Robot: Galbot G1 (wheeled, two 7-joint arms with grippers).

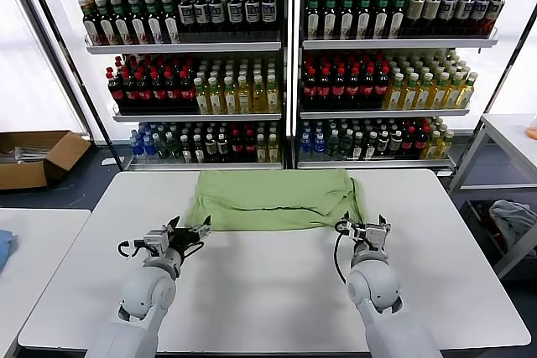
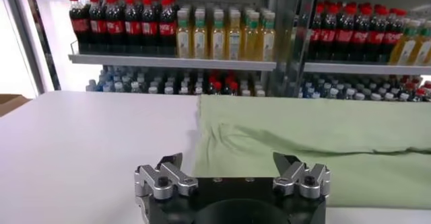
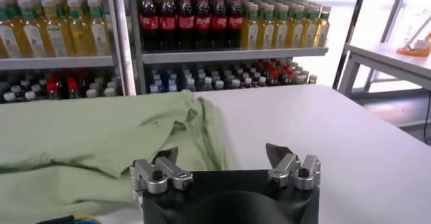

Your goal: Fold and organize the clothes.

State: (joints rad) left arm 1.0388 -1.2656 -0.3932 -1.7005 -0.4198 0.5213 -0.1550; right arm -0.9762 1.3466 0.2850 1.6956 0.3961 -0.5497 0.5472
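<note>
The light green shirt (image 1: pixel 274 199) lies folded into a wide band across the far half of the white table (image 1: pixel 268 291). Its collar, buttons and chest print are hidden. My left gripper (image 1: pixel 195 233) stands open just off the shirt's near left corner, nothing between its fingers. In the left wrist view the open left gripper (image 2: pixel 227 163) faces the shirt (image 2: pixel 316 144). My right gripper (image 1: pixel 362 229) stands open at the near right corner, beside the bunched edge. In the right wrist view the right gripper (image 3: pixel 222 157) is empty, with the shirt (image 3: pixel 94 144) spreading off to one side.
Behind the table stand shelves of bottles (image 1: pixel 285 64). A cardboard box (image 1: pixel 33 157) sits on the floor at the left. A second table (image 1: pixel 516 136) is at the right, with a grey-blue cloth bundle (image 1: pixel 513 217) below it. Another table corner (image 1: pixel 33 249) lies at the near left.
</note>
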